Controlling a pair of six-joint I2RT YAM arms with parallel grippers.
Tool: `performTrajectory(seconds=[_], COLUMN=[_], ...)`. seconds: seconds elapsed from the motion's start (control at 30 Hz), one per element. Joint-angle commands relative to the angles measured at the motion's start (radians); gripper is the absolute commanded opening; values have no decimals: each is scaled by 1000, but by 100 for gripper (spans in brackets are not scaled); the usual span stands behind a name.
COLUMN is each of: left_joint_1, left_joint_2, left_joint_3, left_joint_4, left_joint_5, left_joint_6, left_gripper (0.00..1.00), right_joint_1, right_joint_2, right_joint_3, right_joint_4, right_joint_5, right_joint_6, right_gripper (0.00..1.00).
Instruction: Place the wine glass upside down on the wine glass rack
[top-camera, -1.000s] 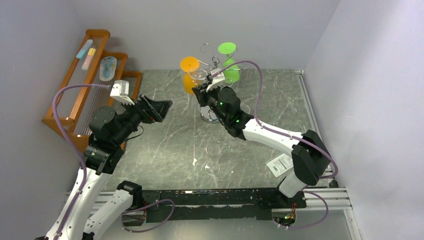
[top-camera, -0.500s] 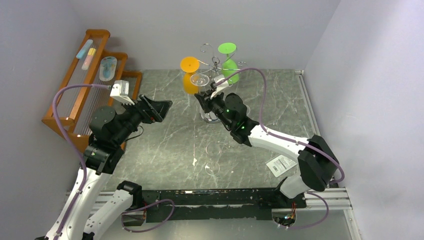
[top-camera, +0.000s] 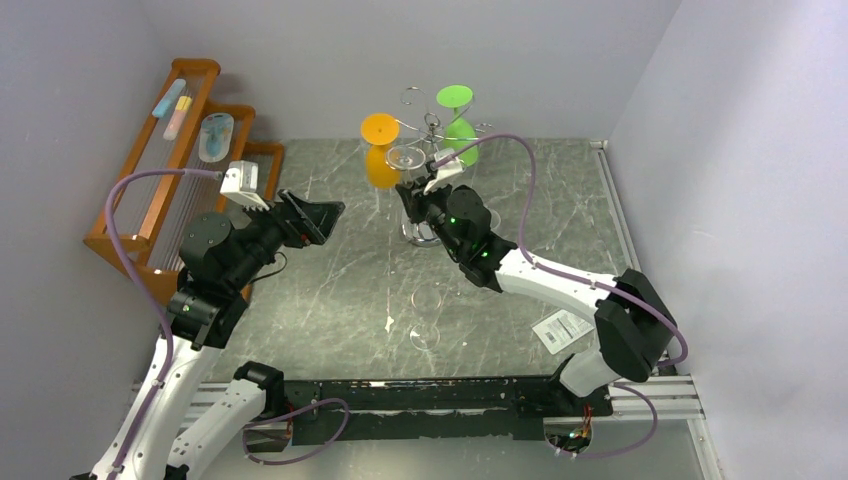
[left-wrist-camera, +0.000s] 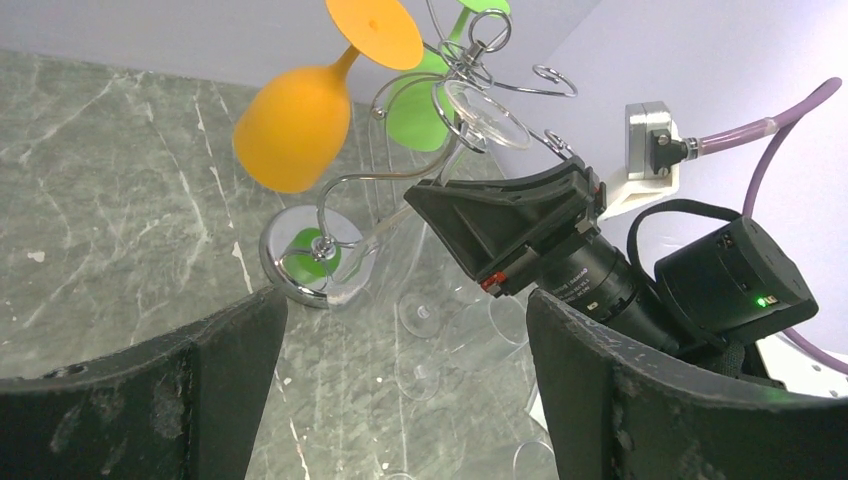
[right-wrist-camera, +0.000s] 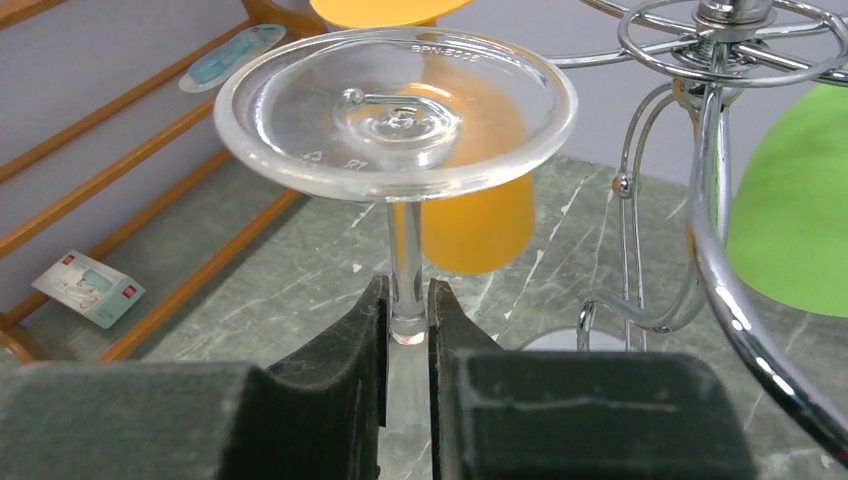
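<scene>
My right gripper (top-camera: 411, 190) is shut on the stem of a clear wine glass (top-camera: 405, 157), held upside down with its foot up. In the right wrist view the fingers (right-wrist-camera: 407, 318) pinch the stem just under the round foot (right-wrist-camera: 395, 110). The glass is close beside the chrome wire wine glass rack (top-camera: 432, 127), left of its pole (right-wrist-camera: 712, 160) and level with its curled arms. An orange glass (top-camera: 379, 150) and a green glass (top-camera: 460, 125) hang on the rack. My left gripper (top-camera: 318, 214) is open and empty, left of the rack, with its fingers (left-wrist-camera: 130, 390) wide apart.
A brown wooden stepped rack (top-camera: 165, 180) holding small packets stands at the left wall. Two more clear glasses (top-camera: 427, 315) stand on the marble table in front of the wire rack's round base (left-wrist-camera: 300, 268). A white card (top-camera: 560, 328) lies near the right arm's base.
My right gripper has carried the clear glass a little to the right and nearer the wire rack. The left arm has not moved.
</scene>
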Motion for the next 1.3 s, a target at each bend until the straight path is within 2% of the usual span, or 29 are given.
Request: performTrajectory(seconds=[0.0,0.2,0.37,0.7,0.83,0.97,1.07,1.13,1.2,1.27], left_joint_1=[-1,-1,0,-2,-1,-1,-2,-4,-26,-87], left_joint_2=[-6,-6,-8,-11,-13,23,82,127,174,209], left_joint_3=[-4,-3,7,0,-8,-11,-15,-19,-8,11], left_joint_4=[-37,-54,-93,-116,-119,-129,-135,-150,-183,-213], left_joint_5=[-19,-31,-68,-83,-57,54,213,277,282,235], left_joint_6=[-2,14,40,51,56,90,124,147,178,199], left_gripper=[93,94,94,94,96,97,96,86,83,85], right_joint_1=[0,0,-1,-2,-2,-2,-2,-2,-2,-2], right_joint_2=[-14,-84,-199,-425,-501,-529,-552,-578,-612,-629], right_joint_3=[0,-35,-67,-77,-41,23,39,20,-21,-58], right_joint_4=[5,-48,-153,-479,-708,-957,-1091,-1137,-1142,-1138], right_joint_5=[44,11,-43,16,63,101,200,244,249,243], right_joint_6=[30,52,81,156,192,246,392,489,563,621], right_gripper=[21,49,59,64,66,67,67,67,67,67])
